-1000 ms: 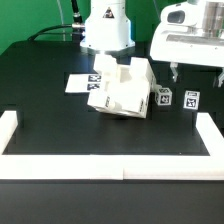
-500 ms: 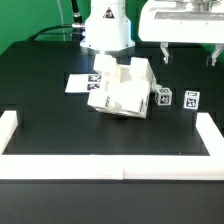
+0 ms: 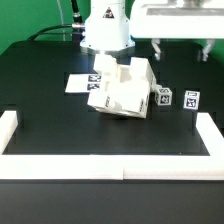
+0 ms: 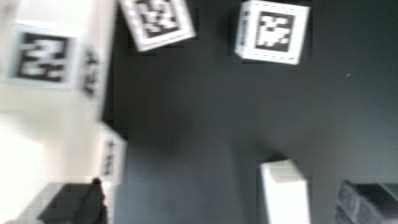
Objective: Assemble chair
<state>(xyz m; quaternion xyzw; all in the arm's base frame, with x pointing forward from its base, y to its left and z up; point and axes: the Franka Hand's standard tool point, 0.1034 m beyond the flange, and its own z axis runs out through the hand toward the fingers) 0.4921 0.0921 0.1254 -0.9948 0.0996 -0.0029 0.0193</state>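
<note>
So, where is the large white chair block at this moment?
In the exterior view the chair block sits mid-table, between the marker board on the exterior view's left and a small tagged piece on the exterior view's right.

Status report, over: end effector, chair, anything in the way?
End effector open, empty, high. Chair main block on table, two small parts loose beside it. Nothing blocking.

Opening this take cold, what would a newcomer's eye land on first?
The blocky white chair assembly dominates the middle of the black table, with the marker board beside it on the exterior view's left. On its other side sit a nearer tagged block and a farther tagged block. Above those two the claw hangs wide open, holding nothing.
</note>
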